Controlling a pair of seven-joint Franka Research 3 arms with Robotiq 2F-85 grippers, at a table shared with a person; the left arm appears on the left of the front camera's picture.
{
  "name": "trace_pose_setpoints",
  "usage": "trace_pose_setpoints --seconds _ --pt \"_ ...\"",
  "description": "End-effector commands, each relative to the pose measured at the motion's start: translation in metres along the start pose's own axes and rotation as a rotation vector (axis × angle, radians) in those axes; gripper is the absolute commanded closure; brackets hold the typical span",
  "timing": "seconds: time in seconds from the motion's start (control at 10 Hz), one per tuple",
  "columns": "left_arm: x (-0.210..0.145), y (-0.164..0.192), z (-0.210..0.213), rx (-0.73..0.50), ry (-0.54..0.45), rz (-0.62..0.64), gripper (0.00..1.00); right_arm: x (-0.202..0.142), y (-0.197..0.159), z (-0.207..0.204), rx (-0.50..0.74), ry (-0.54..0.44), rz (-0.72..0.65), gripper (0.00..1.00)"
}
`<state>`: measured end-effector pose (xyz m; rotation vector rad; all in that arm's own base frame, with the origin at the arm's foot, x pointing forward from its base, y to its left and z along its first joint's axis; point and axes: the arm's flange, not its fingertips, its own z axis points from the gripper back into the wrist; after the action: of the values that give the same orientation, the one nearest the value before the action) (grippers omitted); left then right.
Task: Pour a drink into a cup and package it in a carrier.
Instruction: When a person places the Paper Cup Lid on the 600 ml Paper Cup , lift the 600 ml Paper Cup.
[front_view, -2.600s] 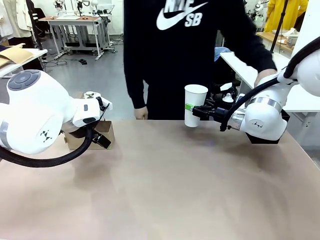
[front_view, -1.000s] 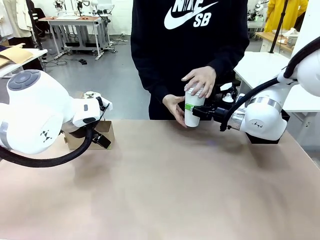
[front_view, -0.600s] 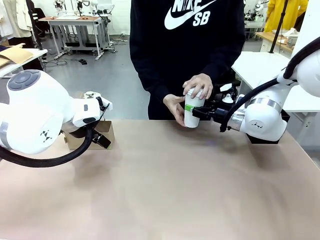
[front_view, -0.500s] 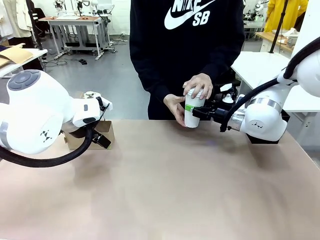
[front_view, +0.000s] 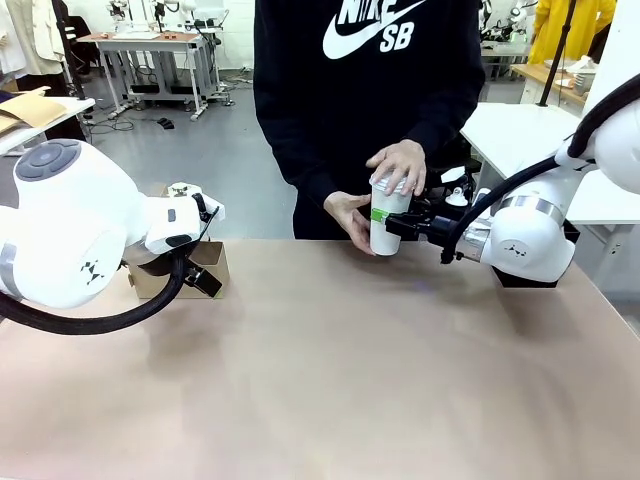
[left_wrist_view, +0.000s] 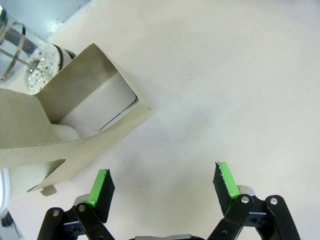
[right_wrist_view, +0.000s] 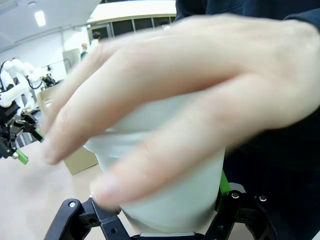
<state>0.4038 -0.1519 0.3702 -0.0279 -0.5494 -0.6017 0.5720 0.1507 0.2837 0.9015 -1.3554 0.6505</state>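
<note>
Cup (front_view: 384, 238) clamped at mid-height between fingers of right gripper (front_view: 383, 216), upright at far edge of worktop (front_view: 330, 380); touching it or just clear, cannot tell. Top hand (front_view: 400, 165) spread over rim, pressing down by the look of it; side hand (front_view: 349, 213) cupped against wall on side away from arm. Top hand smeared across right wrist view, so lid and contents hidden. Farther out, left gripper (left_wrist_view: 164, 182) with fingers wide apart over bare worktop, gripping nothing; carrier (left_wrist_view: 75, 120) just beside it, glass pot (left_wrist_view: 20, 42) beyond that with froth inside. Likely step: closing cup before carrying it across to carrier, well apart from it. Risks: thin paper wall buckling between clamp and downward push, popping lid or slopping drink; hand knocked if arm pulls away before release; cup slipping down through clamp, given taper; carrier unheld, apt to slide or tip when cup pushed into pocket. Writing: "SB" and swoosh in white on person's dark top, upper line cut off by frame edge; no print legible on cup, carrier or pot.
</note>
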Motion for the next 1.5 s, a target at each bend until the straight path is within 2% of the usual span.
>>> trace_pose_setpoints --seconds 0.0,1.4 --pt "-0.0001 0.0003 0.0002 -0.001 -0.001 0.001 0.00 0.0048 0.0015 -0.0042 -0.003 -0.012 -0.001 0.20" --pt "-0.0001 0.0003 0.0002 -0.001 -0.001 0.001 0.00 0.0048 0.0015 -0.0042 -0.003 -0.012 -0.001 0.20"
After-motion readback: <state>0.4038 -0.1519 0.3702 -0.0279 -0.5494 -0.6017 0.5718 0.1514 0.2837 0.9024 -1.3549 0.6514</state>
